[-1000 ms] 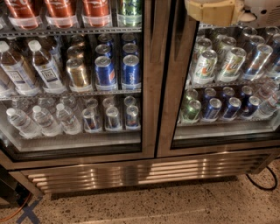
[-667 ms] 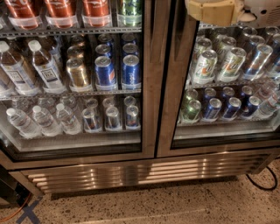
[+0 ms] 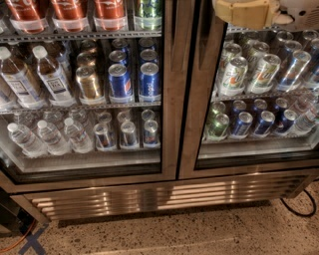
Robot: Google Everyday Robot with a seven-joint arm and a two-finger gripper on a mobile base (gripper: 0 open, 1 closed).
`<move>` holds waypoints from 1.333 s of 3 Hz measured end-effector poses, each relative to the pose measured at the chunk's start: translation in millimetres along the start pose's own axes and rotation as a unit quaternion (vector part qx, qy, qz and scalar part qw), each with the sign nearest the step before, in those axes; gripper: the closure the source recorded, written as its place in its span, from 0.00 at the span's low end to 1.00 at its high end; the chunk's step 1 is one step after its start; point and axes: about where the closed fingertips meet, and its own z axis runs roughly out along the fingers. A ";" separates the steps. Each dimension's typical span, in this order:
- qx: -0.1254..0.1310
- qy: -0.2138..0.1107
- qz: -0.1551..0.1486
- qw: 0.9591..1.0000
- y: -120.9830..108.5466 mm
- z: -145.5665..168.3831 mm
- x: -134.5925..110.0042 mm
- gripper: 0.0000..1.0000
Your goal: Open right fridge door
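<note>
Two steel-framed glass doors meet at a dark centre seam, both shut. The right fridge door [image 3: 195, 109] fills the right half of the view, its wide left stile just beside the left door [image 3: 168, 74]. Green and blue cans [image 3: 234, 74] show behind its pane. The gripper [image 3: 246, 12] sits at the top edge, in front of this door's upper frame. Only its cream body shows, so whether it is wide or narrow cannot be told. Below the doors runs a slatted grille [image 3: 149, 196], then speckled floor [image 3: 199, 234], with a black cable [image 3: 298, 211] at the right edge and an orange cord [image 3: 17, 241] at lower left.
</note>
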 end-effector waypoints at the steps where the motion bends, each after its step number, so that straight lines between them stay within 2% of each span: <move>1: 0.000 0.000 0.000 1.000 -4.0 -5.0 2.9 1.00; 4: 0.003 0.000 0.000 1.000 -9.4 -9.0 6.1 1.00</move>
